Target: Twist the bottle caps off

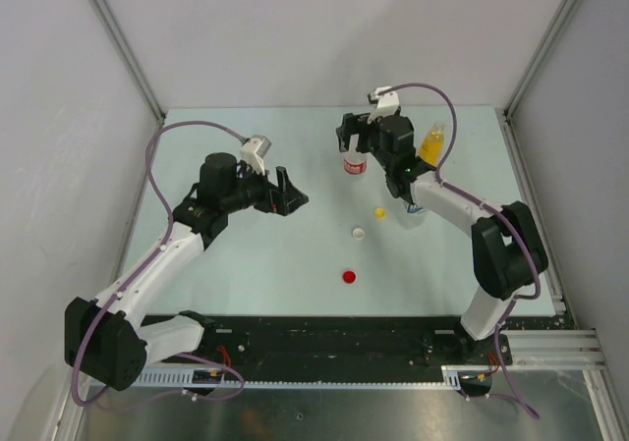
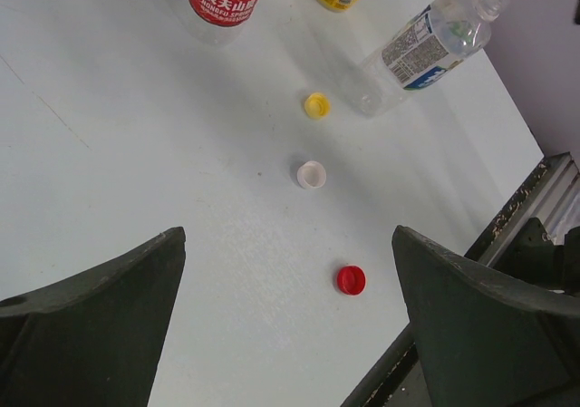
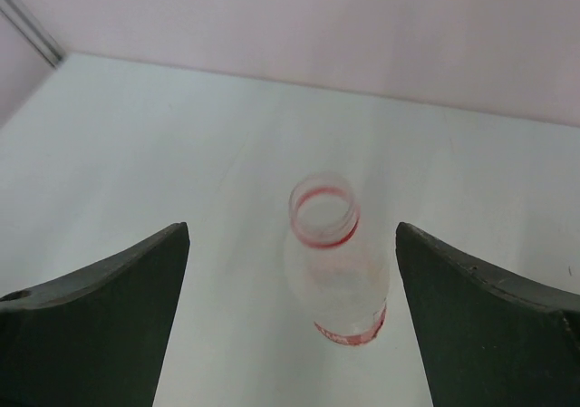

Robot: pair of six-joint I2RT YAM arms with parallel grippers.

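Note:
Three caps lie loose on the table: yellow, white and red. In the left wrist view they show as yellow, white and red. The red-label bottle stands upright and uncapped; its open mouth shows. My right gripper hovers open above it, one finger on each side, apart from it. The yellow-liquid bottle stands at the back right. The blue-label bottle stands uncapped, partly behind my right arm. My left gripper is open and empty.
The table's black front rail runs along the near edge. Grey walls close the left, back and right sides. The right arm's link stretches past the blue-label bottle.

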